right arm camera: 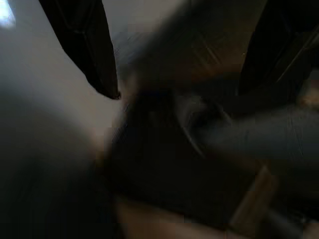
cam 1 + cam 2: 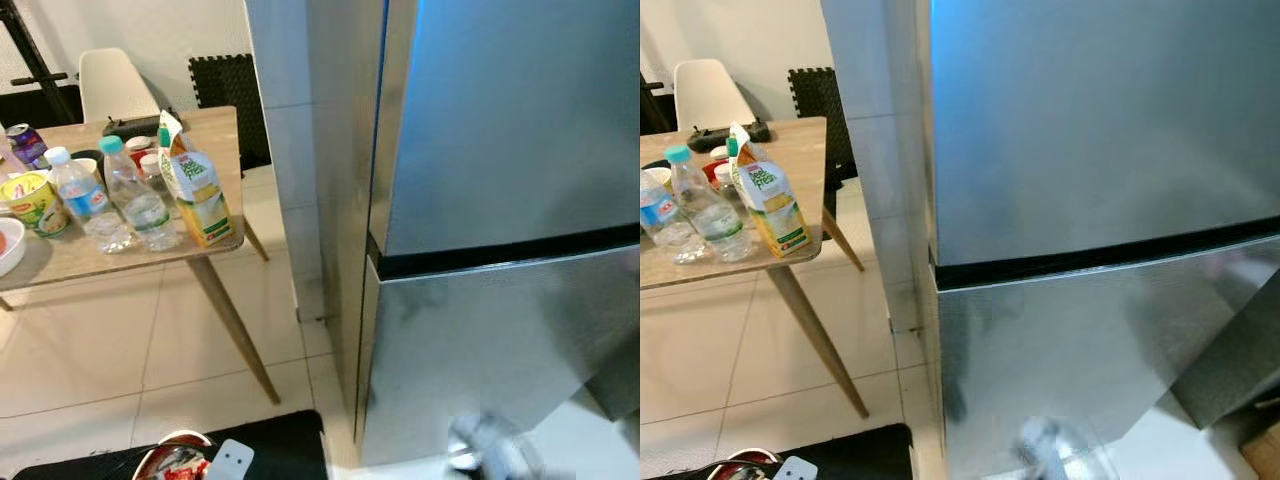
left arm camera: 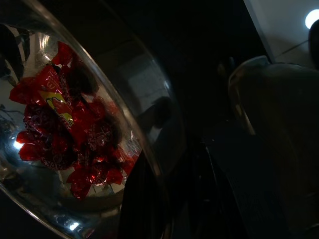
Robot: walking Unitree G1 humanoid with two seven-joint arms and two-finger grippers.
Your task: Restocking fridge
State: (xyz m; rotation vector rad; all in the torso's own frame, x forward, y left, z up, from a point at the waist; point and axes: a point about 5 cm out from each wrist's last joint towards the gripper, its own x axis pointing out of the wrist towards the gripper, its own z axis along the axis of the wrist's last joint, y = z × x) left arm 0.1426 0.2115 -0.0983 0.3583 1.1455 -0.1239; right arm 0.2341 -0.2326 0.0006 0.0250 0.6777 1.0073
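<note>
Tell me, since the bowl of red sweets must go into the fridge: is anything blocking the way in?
Yes. Both fridge doors are shut, upper and lower, so the bowl of red-wrapped sweets at the left gripper cannot go in until a door is opened.

The right arm [image 2: 490, 448] shows as a blurred silver shape low in the head views. In its wrist view the right gripper [image 1: 179, 64] has its two black fingers [image 1: 89, 45] spread wide apart. The left gripper [image 3: 169, 199] is dark; its jaws close on a bowl's [image 3: 75, 124] rim.
</note>
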